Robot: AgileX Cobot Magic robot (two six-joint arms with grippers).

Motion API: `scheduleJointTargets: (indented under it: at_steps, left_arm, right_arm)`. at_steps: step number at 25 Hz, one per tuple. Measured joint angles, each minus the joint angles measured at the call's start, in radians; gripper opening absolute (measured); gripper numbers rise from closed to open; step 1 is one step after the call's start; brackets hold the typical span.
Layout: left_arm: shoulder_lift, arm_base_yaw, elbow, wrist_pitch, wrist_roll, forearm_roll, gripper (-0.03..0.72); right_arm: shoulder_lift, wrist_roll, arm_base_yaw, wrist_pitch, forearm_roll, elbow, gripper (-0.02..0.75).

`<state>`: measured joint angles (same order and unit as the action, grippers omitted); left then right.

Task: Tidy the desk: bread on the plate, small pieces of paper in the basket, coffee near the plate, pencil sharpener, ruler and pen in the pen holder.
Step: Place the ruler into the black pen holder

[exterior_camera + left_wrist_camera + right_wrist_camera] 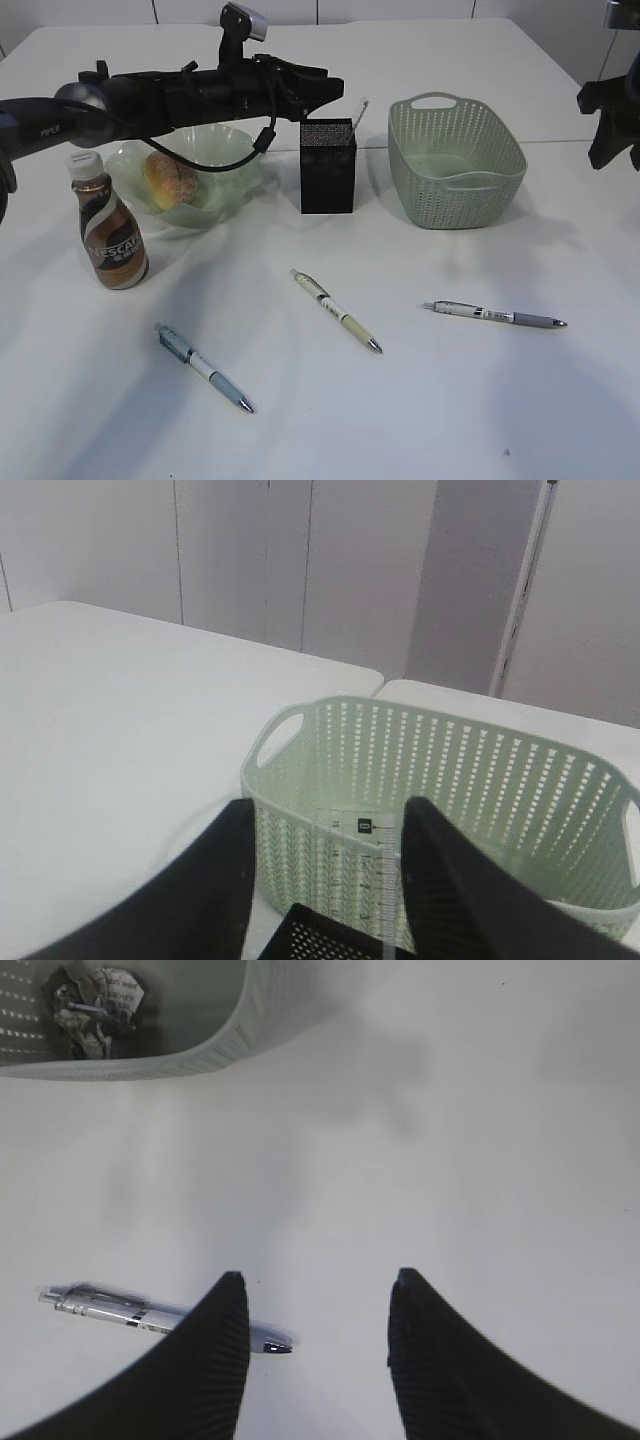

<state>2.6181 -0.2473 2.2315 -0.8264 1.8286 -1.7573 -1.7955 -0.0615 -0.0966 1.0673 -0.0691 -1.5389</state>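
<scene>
My left gripper (328, 805) hovers over the black mesh pen holder (328, 165), jaws open. The clear ruler (355, 880) stands in the holder between them, close to the right finger and free of the left one. The bread (170, 180) lies on the green glass plate (225, 150), and the coffee (110, 225) stands just in front of it. Paper wads (95, 1000) lie inside the basket (455, 160). One pen (120, 1308) lies on the desk by my open right gripper (315, 1280). No pencil sharpener shows.
Two more pens (335, 310) (203, 367) lie on the front of the white desk (420, 420). The left arm (180, 90) stretches over the plate toward the holder. The right arm (610, 120) hangs at the far right edge.
</scene>
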Motion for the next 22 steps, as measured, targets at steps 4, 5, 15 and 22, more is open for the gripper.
scheduleJointTargets:
  at_steps: [4, 5, 15, 22]
  left_arm:
    - [0.0, 0.001, 0.0, 0.0, -0.018, 0.005, 0.34]
    - [0.0, 0.004, 0.0, 0.0, -0.022, 0.007, 0.34]
    - [-0.067, 0.032, 0.0, 0.023, -0.086, 0.097, 0.344]
    - [-0.181, 0.035, 0.0, 0.004, -0.225, 0.301, 0.345]
  right_arm:
    - [0.0, 0.0, 0.0, 0.0, 0.0, 0.0, 0.37]
    - [0.0, 0.0, 0.0, -0.001, 0.0, 0.0, 0.37]
    - [0.0, 0.0, 0.0, -0.001, 0.0, 0.0, 0.37]
    - [0.0, 0.0, 0.0, -0.001, -0.004, 0.0, 0.37]
